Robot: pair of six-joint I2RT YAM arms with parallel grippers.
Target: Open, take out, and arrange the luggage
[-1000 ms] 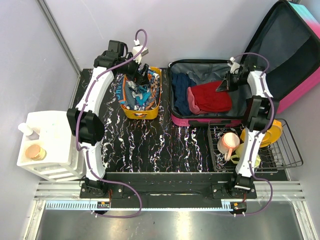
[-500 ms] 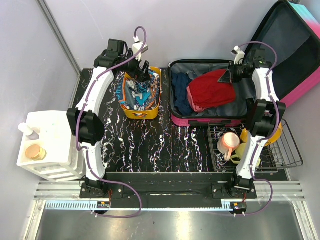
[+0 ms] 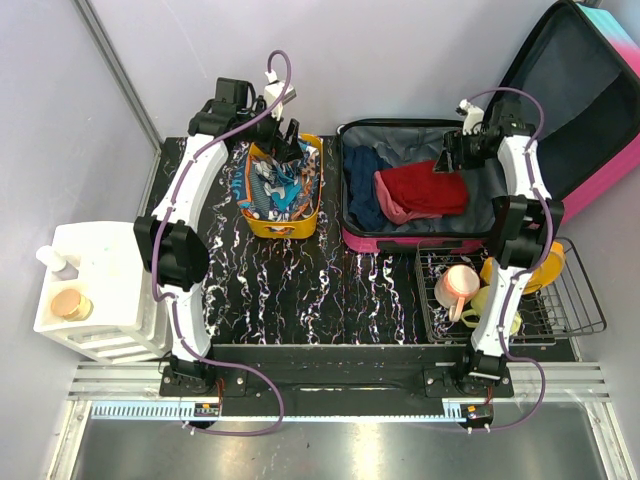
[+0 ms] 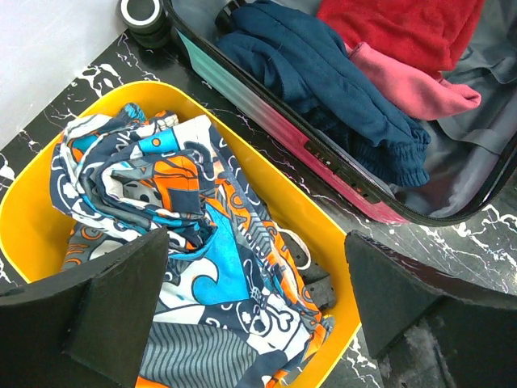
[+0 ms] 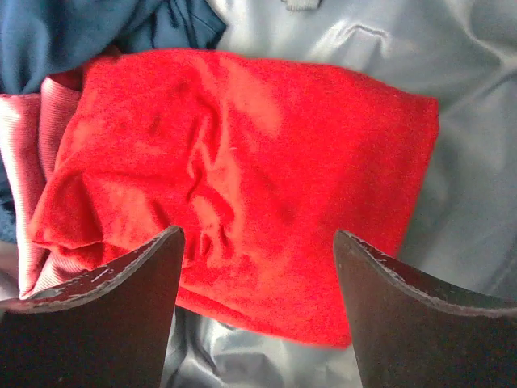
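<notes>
Luggage [image 3: 400, 243] lies open, right claw [image 5: 257, 234] spread above.

Robot lab cell, enclosed by plain grey walls [image 3: 400, 60], left arm [image 3: 185, 200] and right arm [image 3: 512, 270] bolted to a rail [image 3: 330, 382] at the tabletop's [image 3: 360, 290] near edge, rack [image 3: 585, 315] set by its right edge.

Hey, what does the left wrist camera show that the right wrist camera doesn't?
Only the left wrist: the yellow bin holding a patterned cloth, the marbled table, a suitcase wheel, and the open left gripper. Only the right wrist: the open right gripper and nearly the whole red garment. Both: that red garment, pink cloth, navy clothes and the grey lining of the luggage.
</notes>
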